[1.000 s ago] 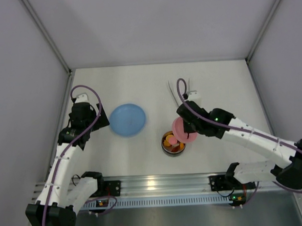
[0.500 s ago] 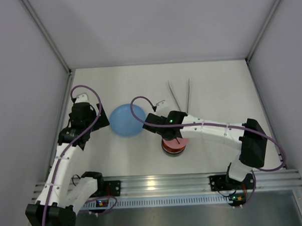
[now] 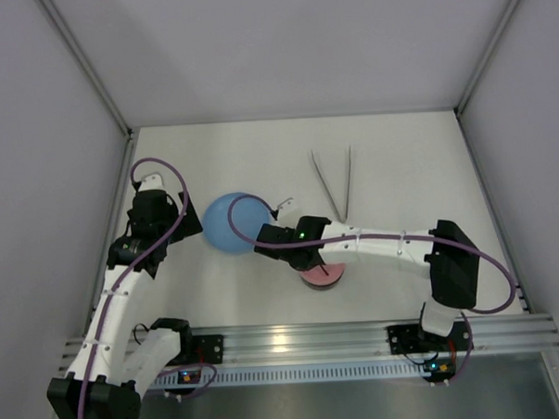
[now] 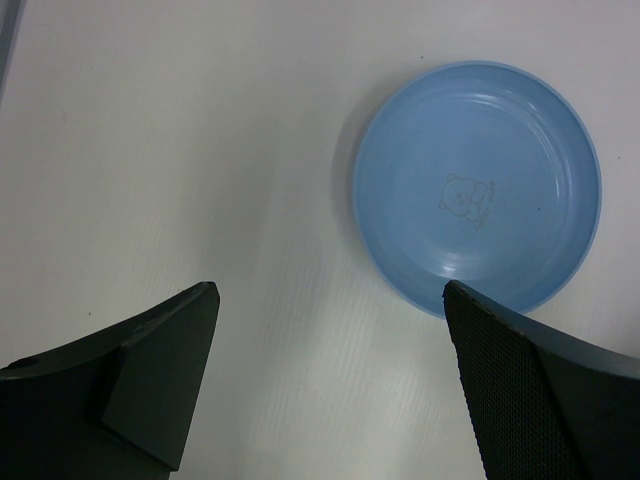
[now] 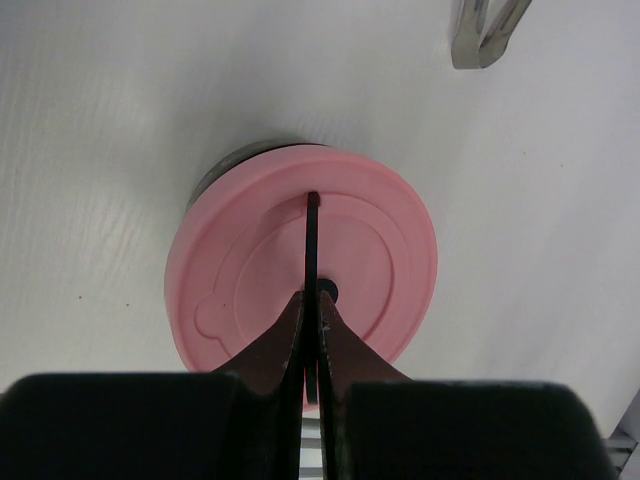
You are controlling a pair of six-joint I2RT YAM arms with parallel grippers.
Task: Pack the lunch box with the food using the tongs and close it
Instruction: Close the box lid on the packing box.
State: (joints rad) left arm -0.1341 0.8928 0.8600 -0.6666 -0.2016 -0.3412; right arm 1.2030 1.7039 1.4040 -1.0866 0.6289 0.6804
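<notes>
Lunch box (image 3: 306,275) is sitting on the desk (image 3: 407,157) near its front edge, about midway across. Lid (image 5: 300,265) is lying on top of it, with a sliver of the box's rim showing at one side. Right gripper (image 5: 311,300) is resting over the lid's middle, pinching the handle. Tongs (image 3: 334,184) are lying behind the box, slightly right, joined end pointing toward it. Plate (image 4: 480,190) is lying left of the box and a little behind. Left gripper (image 4: 328,290) is hanging over bare desk, just left of the plate.
</notes>
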